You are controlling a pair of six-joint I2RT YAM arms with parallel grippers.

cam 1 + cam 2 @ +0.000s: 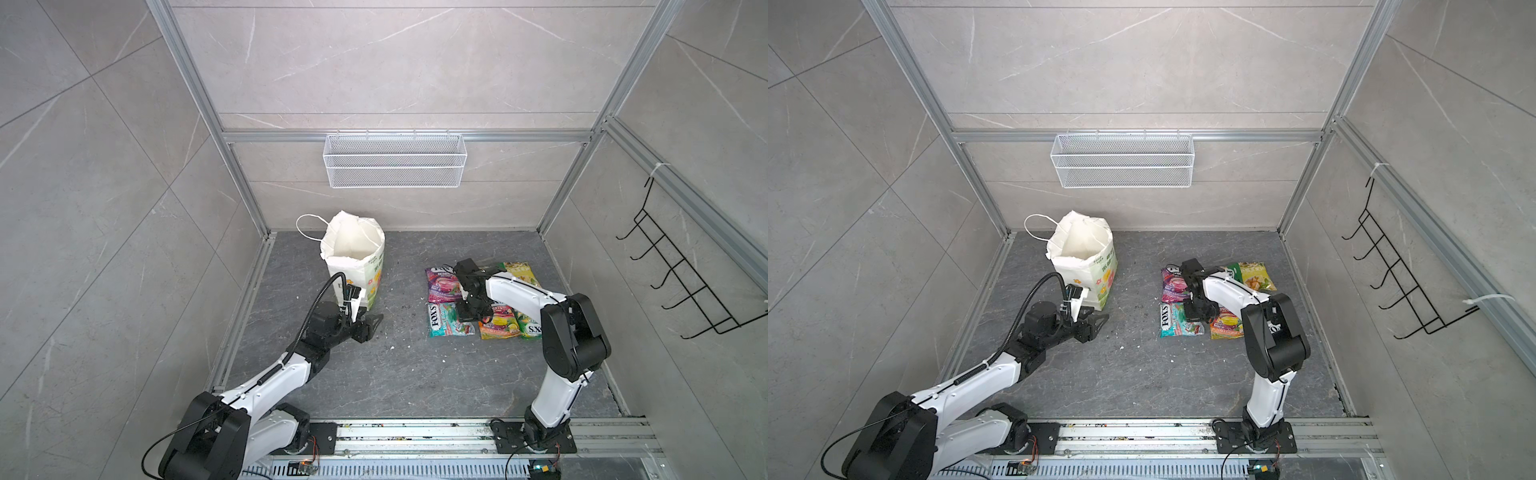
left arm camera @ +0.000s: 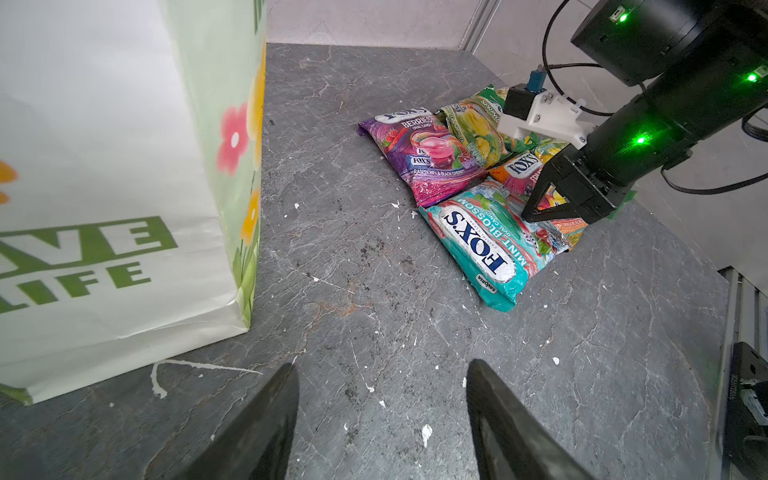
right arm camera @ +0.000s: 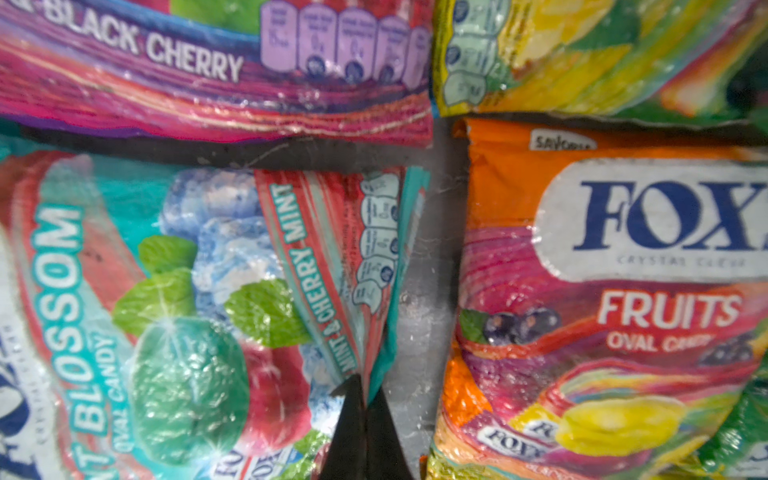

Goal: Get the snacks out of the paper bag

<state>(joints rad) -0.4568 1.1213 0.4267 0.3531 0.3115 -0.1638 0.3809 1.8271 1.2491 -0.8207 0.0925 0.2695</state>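
setting the teal pouch (image 3: 187,311) down is the step in hand, as i read it. right gripper (image 3: 361,411) has its jaws pressed together on the pouch's thin side seam, and the foil pulls up into a little tent at the tips. the pouch body looks to be lying on the floor (image 2: 374,270) already, so my call is to part the jaws first, then lift straight up. any sideways drift with that seam pinched would drag it into the orange pouch (image 3: 602,291) just beside it, or against the purple pouch (image 2: 424,158) beyond. it's glossy, slippery film, so a small opening should let it fall away.

left gripper (image 2: 382,363) is held well above the floor in front of the bag (image 1: 357,270), jaws apart, nothing between them. i'd leave it clear of the bag wall so nothing tips.

now the snacks: flat shiny pouches in loud colours, with blue "fox's" lettering on white ovals. purple berries, teal mint blossom, orange fruits and a yellow-green pouch (image 2: 473,124) at the back lie packed edge to edge on the right of the floor, well apart from the bag. both top views show more green and yellow packs past the arm, partly hidden.

the bag stands upright on the left, mouth open. what i can see inside is plain white with no pouch showing, but i can't be sure of the very bottom.
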